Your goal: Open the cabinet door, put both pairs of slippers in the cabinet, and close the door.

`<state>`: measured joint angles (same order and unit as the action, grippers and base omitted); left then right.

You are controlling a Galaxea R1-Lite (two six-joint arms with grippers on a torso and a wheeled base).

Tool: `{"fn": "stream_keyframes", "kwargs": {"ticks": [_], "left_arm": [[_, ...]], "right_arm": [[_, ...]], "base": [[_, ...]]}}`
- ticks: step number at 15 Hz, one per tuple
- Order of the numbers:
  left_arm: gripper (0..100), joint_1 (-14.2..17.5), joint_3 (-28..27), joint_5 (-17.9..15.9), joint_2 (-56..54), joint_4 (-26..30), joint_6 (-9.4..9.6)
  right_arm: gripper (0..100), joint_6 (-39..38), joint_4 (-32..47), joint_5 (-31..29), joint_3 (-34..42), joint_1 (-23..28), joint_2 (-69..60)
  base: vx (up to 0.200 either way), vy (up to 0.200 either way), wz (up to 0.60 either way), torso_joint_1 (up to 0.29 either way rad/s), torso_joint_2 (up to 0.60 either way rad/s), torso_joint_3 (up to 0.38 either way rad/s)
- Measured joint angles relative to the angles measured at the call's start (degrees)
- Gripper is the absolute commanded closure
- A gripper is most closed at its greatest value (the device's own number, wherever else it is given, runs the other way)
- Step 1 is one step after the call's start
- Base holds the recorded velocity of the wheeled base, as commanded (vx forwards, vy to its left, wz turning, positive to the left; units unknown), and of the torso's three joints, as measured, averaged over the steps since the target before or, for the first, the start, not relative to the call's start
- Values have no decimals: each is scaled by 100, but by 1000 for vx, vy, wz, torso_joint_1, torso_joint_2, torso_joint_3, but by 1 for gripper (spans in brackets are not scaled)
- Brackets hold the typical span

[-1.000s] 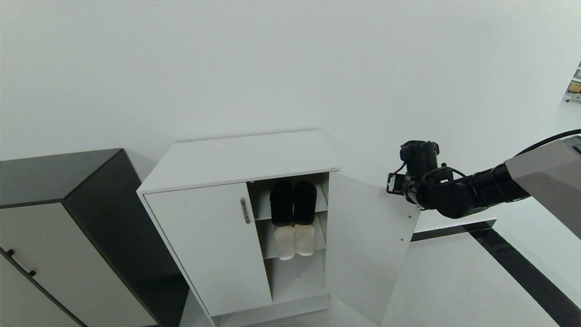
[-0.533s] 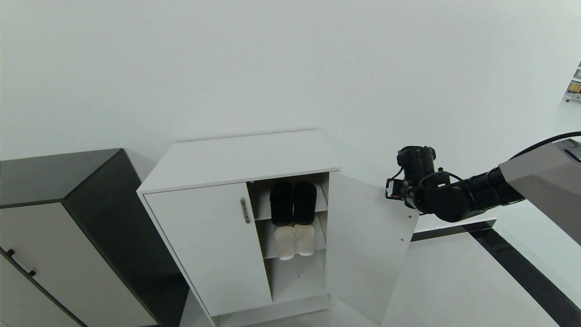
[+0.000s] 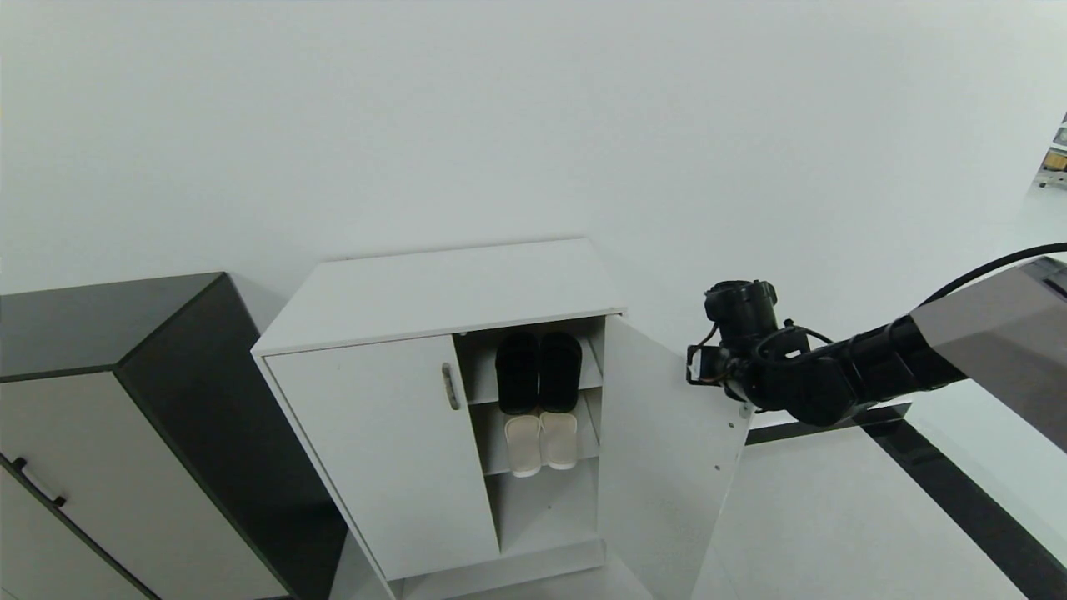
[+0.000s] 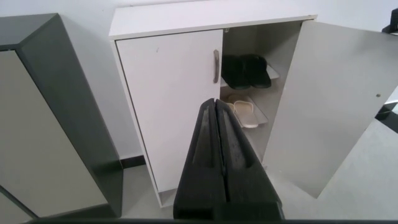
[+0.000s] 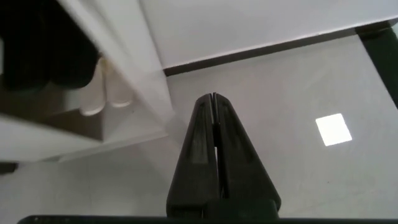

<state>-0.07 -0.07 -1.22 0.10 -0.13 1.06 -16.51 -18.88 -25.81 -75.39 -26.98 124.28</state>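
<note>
The white cabinet [image 3: 433, 292] stands against the wall, its left door shut and its right door [image 3: 667, 433] swung out. A black pair of slippers [image 3: 538, 371] lies on the upper shelf, and a white pair of slippers [image 3: 540, 442] on the shelf below. My right gripper [image 5: 214, 99] is shut on nothing, right at the outer face of the open door near its free edge [image 5: 134, 56]. My left gripper [image 4: 215, 102] hangs shut and empty in front of the cabinet, level with the left door's handle [image 4: 216, 66].
A dark grey cabinet [image 3: 108, 333] stands close on the left of the white one. A black stripe [image 3: 942, 483] runs across the pale floor on the right. Open floor lies in front of the door.
My right arm has moved left and slightly down against the open door. The door has swung a little towards the cabinet.
</note>
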Motion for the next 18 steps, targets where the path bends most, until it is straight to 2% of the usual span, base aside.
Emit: {"fn": "stream_keyframes", "kwargs": {"ticks": [5,9,12,15,18], "left_arm": [[100,0,5,2,0,-2,0],[100,2,-2,7,0,-2,-9],[100,0,-4,7,0,0,-9],[100,0,-4,7,0,0,-11],[100,0,-2,10,0,-2,-9]], "right_arm": [[100,-189,-18,-7,393,-791,-232],[100,-216,-90,172,656,-998,-479],[100,-33,-820,846,1239,-1053,-828],[100,425,-1692,985,1833,-1080,-970],[100,446,-1781,1008,1998,-1141,-984]], "base": [[0,0,0,0,0,0],[0,0,0,0,0,0],[0,0,0,0,0,0],[0,0,0,0,0,0],[0,0,0,0,0,0]]}}
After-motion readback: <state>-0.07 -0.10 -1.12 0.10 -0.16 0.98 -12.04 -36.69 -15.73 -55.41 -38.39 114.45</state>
